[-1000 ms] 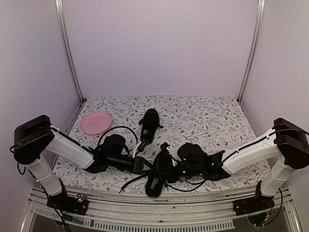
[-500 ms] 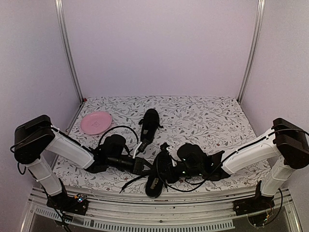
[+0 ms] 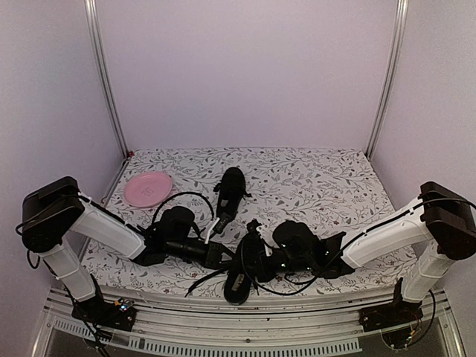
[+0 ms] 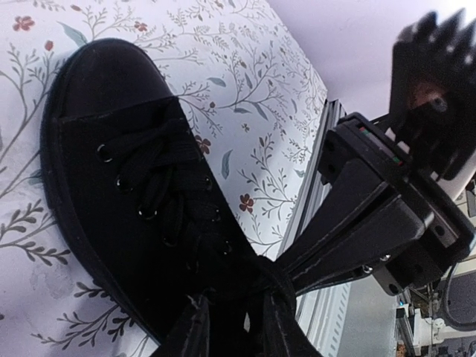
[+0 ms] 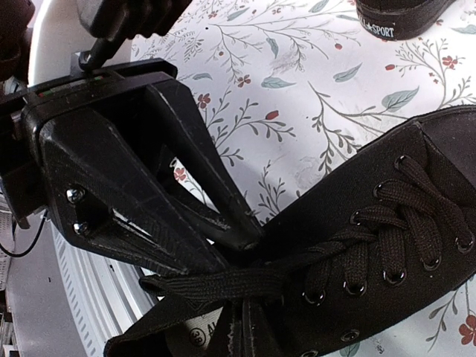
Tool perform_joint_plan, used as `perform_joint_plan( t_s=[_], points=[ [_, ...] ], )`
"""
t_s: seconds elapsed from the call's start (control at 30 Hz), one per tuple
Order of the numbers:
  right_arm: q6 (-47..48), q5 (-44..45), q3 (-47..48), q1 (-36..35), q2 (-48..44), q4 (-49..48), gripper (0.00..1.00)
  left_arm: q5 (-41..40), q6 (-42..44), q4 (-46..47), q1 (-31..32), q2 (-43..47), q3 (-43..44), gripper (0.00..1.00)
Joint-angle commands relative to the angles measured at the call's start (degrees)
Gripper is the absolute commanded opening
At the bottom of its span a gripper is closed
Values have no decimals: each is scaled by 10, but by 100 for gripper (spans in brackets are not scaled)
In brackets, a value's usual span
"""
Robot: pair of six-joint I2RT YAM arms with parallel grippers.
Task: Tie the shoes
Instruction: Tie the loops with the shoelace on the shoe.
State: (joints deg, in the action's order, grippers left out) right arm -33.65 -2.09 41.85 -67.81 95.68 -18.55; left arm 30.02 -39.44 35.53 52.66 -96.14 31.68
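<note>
Plain lilac walls [image 3: 245, 74] enclose a floral-patterned table [image 3: 335, 186].

Top edge cuts far shoe [image 5: 401, 18]; near shoe [image 5: 387, 245] heel past bottom edge

Soft, even light throughout. Near shoe [image 3: 239, 279] crushed to featureless black in top view. Laces [image 5: 401, 223] resolved sharply in wrist views; background beyond shoe washed out, slightly blurred.
</note>
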Motion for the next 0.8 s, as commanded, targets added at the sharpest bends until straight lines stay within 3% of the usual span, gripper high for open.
perform_joint_plan(
  t_s=[0.0,0.77],
  points=[
    [-6,3,12,-3,11,-10,2,-16,30,-18,-7,3,15,20],
    [-9,4,15,-2,12,-7,2,53,23,35,-3,-27,12,27]
  ],
)
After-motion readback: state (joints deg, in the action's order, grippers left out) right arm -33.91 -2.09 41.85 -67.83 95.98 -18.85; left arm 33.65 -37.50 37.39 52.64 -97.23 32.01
